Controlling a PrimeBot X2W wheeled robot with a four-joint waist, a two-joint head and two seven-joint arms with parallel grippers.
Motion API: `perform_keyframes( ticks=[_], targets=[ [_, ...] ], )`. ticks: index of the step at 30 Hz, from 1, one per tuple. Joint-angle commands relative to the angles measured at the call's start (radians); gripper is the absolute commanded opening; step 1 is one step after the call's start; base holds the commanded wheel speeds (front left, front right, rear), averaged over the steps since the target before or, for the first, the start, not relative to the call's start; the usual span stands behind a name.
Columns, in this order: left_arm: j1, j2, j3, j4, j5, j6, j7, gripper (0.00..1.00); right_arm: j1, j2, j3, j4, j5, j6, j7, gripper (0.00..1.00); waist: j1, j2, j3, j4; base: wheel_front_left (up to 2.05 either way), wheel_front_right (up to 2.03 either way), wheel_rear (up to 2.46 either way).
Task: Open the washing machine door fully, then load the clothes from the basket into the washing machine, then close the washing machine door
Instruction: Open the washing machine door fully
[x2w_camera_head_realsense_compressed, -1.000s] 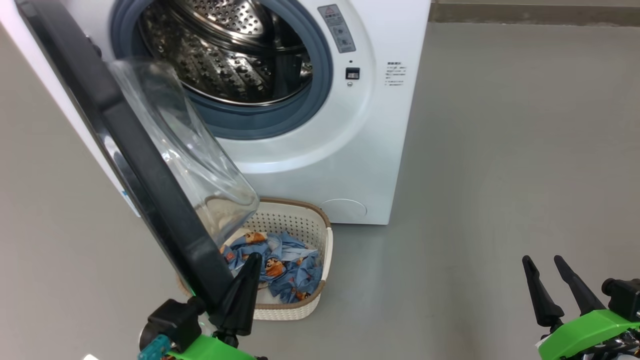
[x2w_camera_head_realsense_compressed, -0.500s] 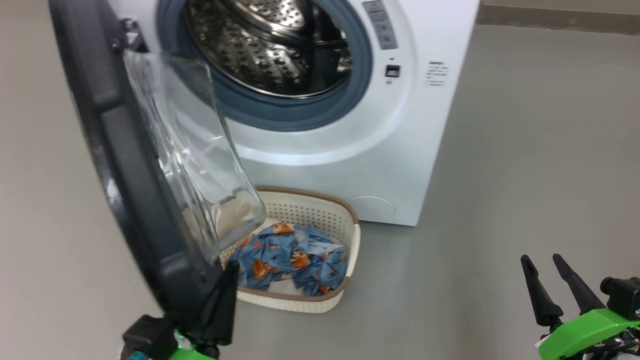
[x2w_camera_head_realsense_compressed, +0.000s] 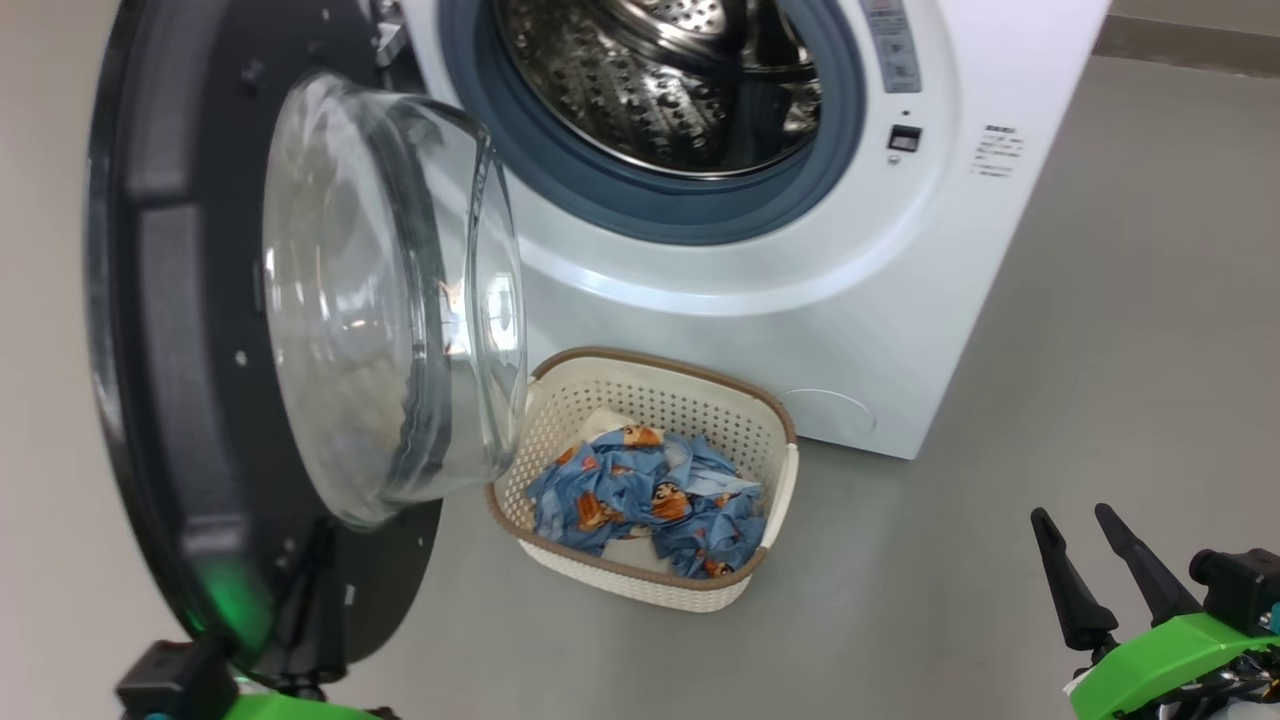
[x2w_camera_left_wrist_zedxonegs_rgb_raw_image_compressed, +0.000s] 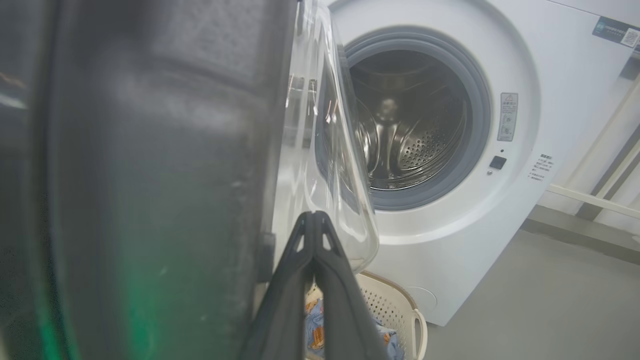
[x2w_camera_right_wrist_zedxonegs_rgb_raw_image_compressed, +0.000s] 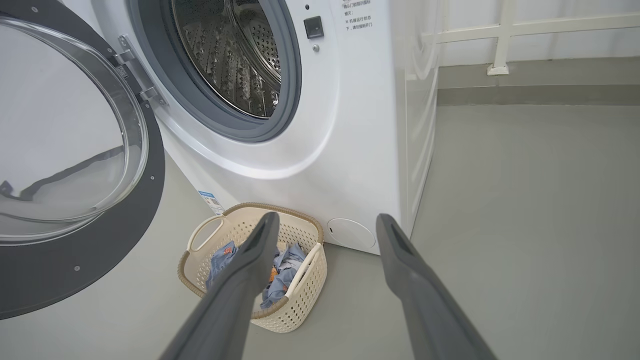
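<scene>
The door (x2w_camera_head_realsense_compressed: 150, 300) stands wide open on the left, its glass bowl facing right. The left gripper (x2w_camera_left_wrist_zedxonegs_rgb_raw_image_compressed: 315, 216) is shut tight beside its rim. The basket (x2w_camera_head_realsense_compressed: 640, 580) lies long-ways along the washer (x2w_camera_head_realsense_compressed: 850, 330), clothes (x2w_camera_head_realsense_compressed: 650, 495) inside. The right gripper (x2w_camera_head_realsense_compressed: 1072, 515) is open, empty

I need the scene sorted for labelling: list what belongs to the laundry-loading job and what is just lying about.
Job:
big white front-loading washing machine
round black-rimmed glass door
cream perforated plastic basket
light blue printed clothes

Lying about:
white railing by the wall
grey floor
</scene>
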Motion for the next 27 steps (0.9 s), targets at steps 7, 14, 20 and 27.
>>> perform_keyframes(
  ticks=[7, 14, 20, 27],
  targets=[
    [-0.036, 0.052, 0.129, -0.018, 0.018, 0.034, -0.007, 0.00, -0.049, -0.023, 0.037, -0.021, -0.015, 0.002, -0.012, 1.00, 0.0000, 0.0000, 0.022, 0.032, 0.00, 0.00, 0.00],
    [-0.092, 0.096, 0.214, 0.037, 0.028, 0.030, -0.007, 0.00, -0.060, -0.030, 0.041, -0.028, -0.019, 0.002, -0.012, 1.00, 0.0000, 0.0000, 0.040, 0.036, 0.00, 0.00, 0.00],
    [-0.172, 0.127, 0.301, 0.115, 0.032, 0.017, -0.007, 0.00, -0.071, -0.034, 0.047, -0.030, -0.022, 0.002, -0.012, 1.00, 0.0000, 0.0000, 0.063, 0.033, 0.00, 0.00, 0.00],
    [-0.282, 0.162, 0.411, 0.238, 0.055, 0.008, -0.007, 0.00, -0.093, -0.045, 0.052, -0.032, -0.026, 0.002, -0.012, 1.00, 0.0000, 0.0000, 0.099, 0.028, 0.00, 0.00, 0.00]
  ],
)
